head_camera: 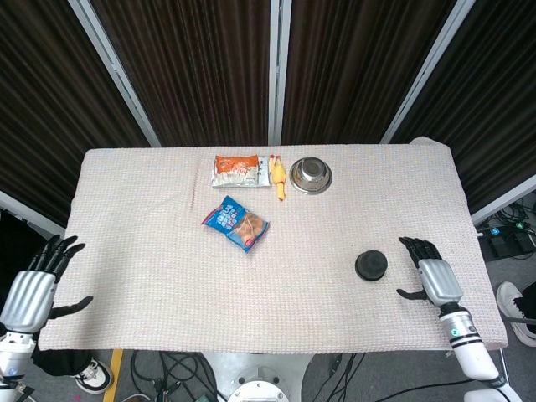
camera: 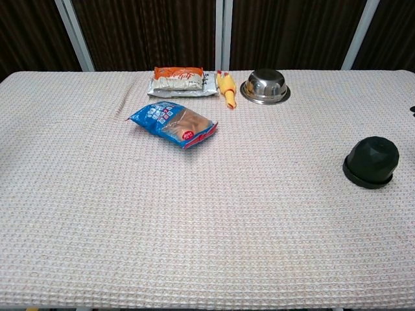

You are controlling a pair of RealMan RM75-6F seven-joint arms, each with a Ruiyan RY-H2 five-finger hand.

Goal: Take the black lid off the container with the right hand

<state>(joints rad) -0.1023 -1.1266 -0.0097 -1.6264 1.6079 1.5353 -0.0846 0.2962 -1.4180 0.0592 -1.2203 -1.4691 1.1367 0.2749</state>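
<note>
The black lid [head_camera: 370,265] sits on its low black container near the table's right front, and the chest view shows it as a domed black lid [camera: 371,161] over a flat base. My right hand [head_camera: 433,275] hovers over the table just right of the lid, fingers spread, holding nothing, a small gap away. Only its fingertips [camera: 412,109] show at the chest view's right edge. My left hand [head_camera: 33,285] stays open beyond the table's left front corner, far from the lid.
A steel bowl [head_camera: 310,175], a yellow rubber chicken [head_camera: 277,177] and an orange-and-silver snack packet [head_camera: 236,170] line the table's far side. A blue snack packet [head_camera: 236,223] lies left of centre. White waffle cloth [head_camera: 151,276] covers the table.
</note>
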